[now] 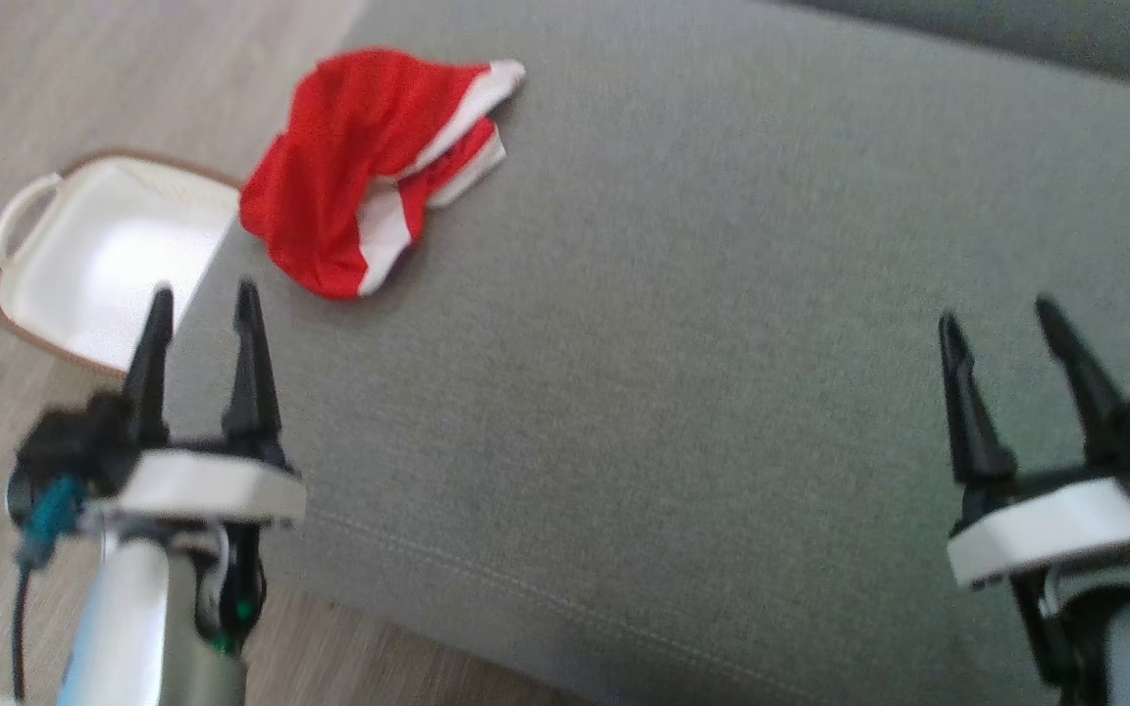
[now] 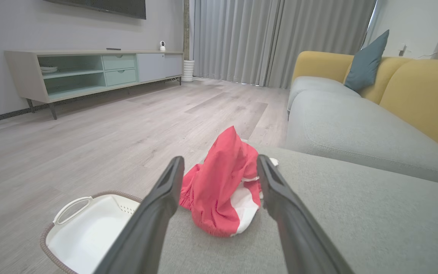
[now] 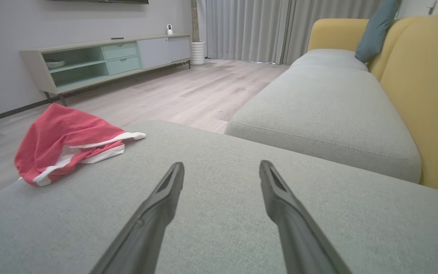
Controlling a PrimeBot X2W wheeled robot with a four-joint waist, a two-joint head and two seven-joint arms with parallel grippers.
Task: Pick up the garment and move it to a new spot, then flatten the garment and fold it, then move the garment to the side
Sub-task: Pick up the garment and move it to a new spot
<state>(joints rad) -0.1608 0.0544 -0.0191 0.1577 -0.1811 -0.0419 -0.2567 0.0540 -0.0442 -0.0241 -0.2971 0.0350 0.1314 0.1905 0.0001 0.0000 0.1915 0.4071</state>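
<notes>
Item: crumpled red-and-white fabric garment (image 1: 374, 167), at the far-left corner of the grey upholstered cushion (image 1: 722, 343); our left gripper (image 1: 204, 299) and right gripper (image 1: 1001, 314) hover over that cushion, spread and empty, so we should pinch a thick fold, judging by the bunching.

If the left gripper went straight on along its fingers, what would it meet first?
Probably the crumpled red-and-white fabric garment, framed between the left gripper's open fingers on the grey fabric cushion; depth is unclear.
</notes>
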